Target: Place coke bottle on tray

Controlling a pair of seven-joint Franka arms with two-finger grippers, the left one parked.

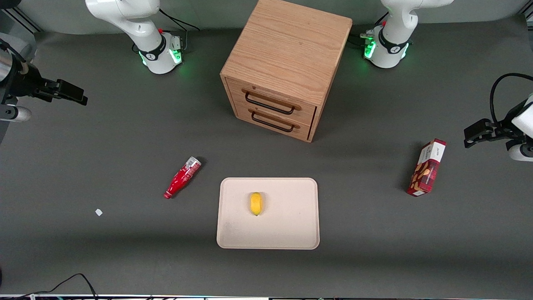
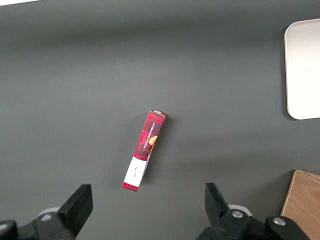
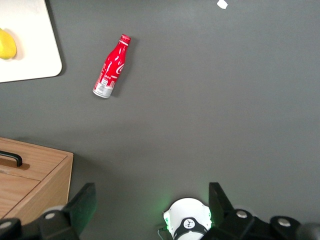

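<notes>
The jaws (image 3: 150,210) of the right arm's gripper are being held wide apart, with nothing between them, high above the grey tabletop (image 1: 125,133) at the working arm's end of the table. In the front view the gripper (image 1: 68,92) is being shown as a dark shape at the edge of the frame, well apart from every object. Its two black fingers (image 3: 82,205) are being seen in the right wrist view, spread on either side of the arm's white base.

The coke bottle (image 1: 182,177) is being left lying on its side on the tabletop, untouched by the jaws. Its red cap is being pointed toward the front camera and its silvery base end toward the wooden drawer cabinet (image 1: 283,66). The bottle is lying just beside the tray (image 1: 291,233), apart from its rim and on the side toward the working arm.

The tray is being occupied by a small yellow fruit (image 1: 255,203), which is resting near its middle. The cabinet is standing farther from the front camera than the tray, with its two dark-handled drawers facing the tray. A red-and-white snack box (image 1: 426,168) is lying toward the parked arm's end of the table. A small white scrap (image 1: 98,212) is lying on the tabletop, nearer to the front camera than the bottle.
</notes>
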